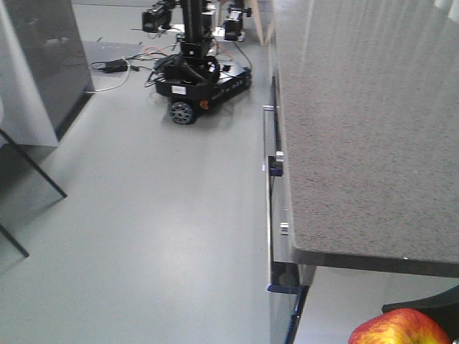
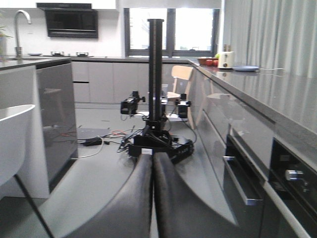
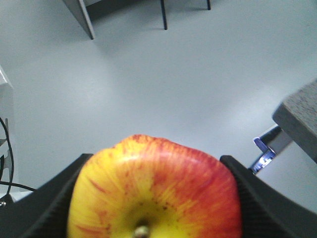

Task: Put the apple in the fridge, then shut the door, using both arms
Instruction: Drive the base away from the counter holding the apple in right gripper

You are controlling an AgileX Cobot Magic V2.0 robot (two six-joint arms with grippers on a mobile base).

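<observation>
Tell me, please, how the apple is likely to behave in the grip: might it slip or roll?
The apple looks round and glossy, so it could slip or twist between the pads, though both press its sides. It seems firm, so it probably won't deform, yet hard squeezing may bruise it. Set down, it would likely roll.

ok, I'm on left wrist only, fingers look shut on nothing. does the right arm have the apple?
Observer: Yes. The right wrist view shows the right gripper shut on the apple, its jaws against both sides.
Operator: where is it relative to the counter?
Observer: In the front view the apple sits in the bottom right corner, lower in frame than the countertop edge.
Operator: fridge ahead of it?
Observer: Can't make one out. The right wrist view shows mostly grey floor beyond the apple.
</observation>
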